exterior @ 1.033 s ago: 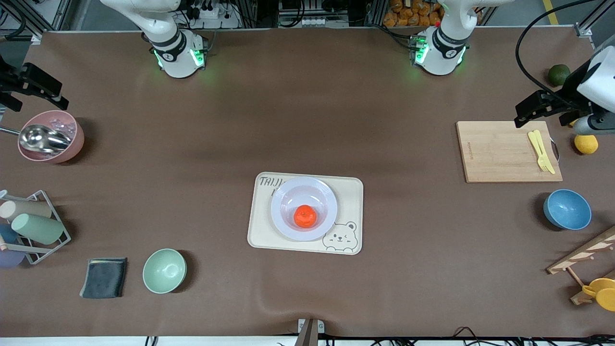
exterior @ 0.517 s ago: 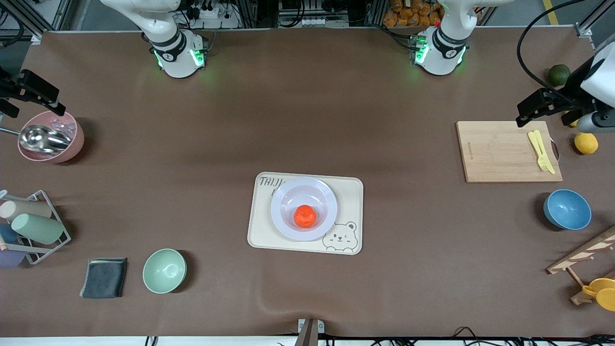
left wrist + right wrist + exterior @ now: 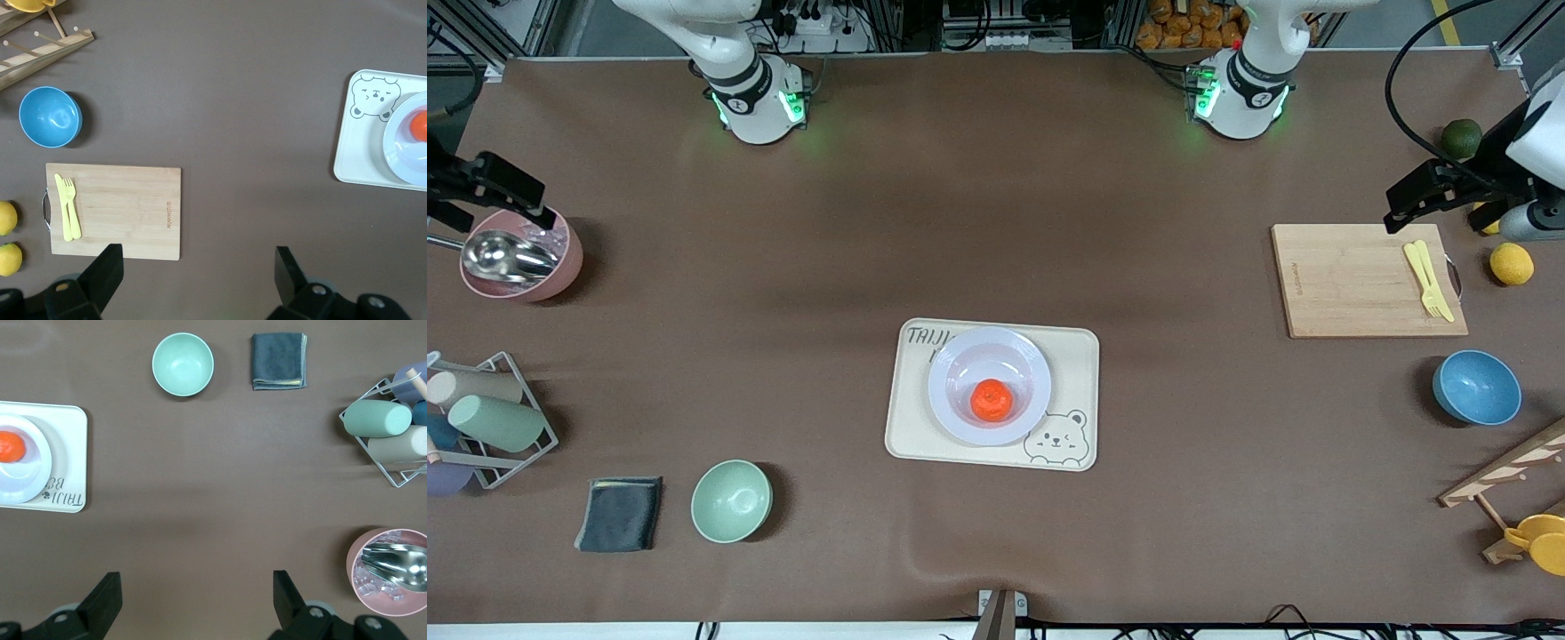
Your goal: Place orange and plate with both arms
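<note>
The orange [image 3: 991, 399] sits in the pale lavender-white plate [image 3: 960, 369], which rests on the cream bear tray [image 3: 1072, 356] at mid-table. Both also show in the left wrist view, orange [image 3: 419, 125] and plate [image 3: 400, 150], and in the right wrist view, orange [image 3: 12, 447] and plate [image 3: 30, 477]. My left gripper [image 3: 1440, 196] is open and empty, up over the cutting board's end at the left arm's end of the table; in its wrist view [image 3: 197, 263] the jaws stand wide apart. My right gripper [image 3: 489, 182] is open and empty over the pink bowl, jaws wide in its wrist view [image 3: 197, 587].
A wooden cutting board [image 3: 1352, 280] with yellow cutlery [image 3: 1427, 277], lemons [image 3: 1512, 264], a dark green fruit [image 3: 1461, 138], a blue bowl [image 3: 1476, 388] and a wooden rack [image 3: 1507, 471] lie at the left arm's end. A pink bowl with scoop [image 3: 516, 253], cup rack [image 3: 489, 418], grey cloth [image 3: 620, 513] and mint bowl [image 3: 731, 501] lie at the right arm's end.
My right gripper has come down slightly; my left gripper has hardly moved. The orange, plate and tray have not moved.
</note>
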Motion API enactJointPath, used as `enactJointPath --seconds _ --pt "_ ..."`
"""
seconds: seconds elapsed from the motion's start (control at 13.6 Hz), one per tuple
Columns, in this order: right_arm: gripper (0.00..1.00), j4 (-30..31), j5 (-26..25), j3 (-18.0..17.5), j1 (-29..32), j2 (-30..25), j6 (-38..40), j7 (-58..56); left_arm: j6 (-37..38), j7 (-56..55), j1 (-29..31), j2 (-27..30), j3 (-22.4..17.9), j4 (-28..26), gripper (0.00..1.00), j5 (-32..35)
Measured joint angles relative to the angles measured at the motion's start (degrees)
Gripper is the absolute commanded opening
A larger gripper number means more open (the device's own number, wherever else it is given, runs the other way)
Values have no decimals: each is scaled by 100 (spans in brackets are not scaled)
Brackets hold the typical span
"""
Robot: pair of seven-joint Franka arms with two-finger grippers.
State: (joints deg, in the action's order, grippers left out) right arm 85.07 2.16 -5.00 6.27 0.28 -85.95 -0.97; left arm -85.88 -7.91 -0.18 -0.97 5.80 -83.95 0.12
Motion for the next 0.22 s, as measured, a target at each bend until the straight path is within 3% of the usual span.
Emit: enactJointPath --seconds 0.22 --pt "100 47 0 0 34 13 -16 -9 20 0 0 0 5 0 100 0"
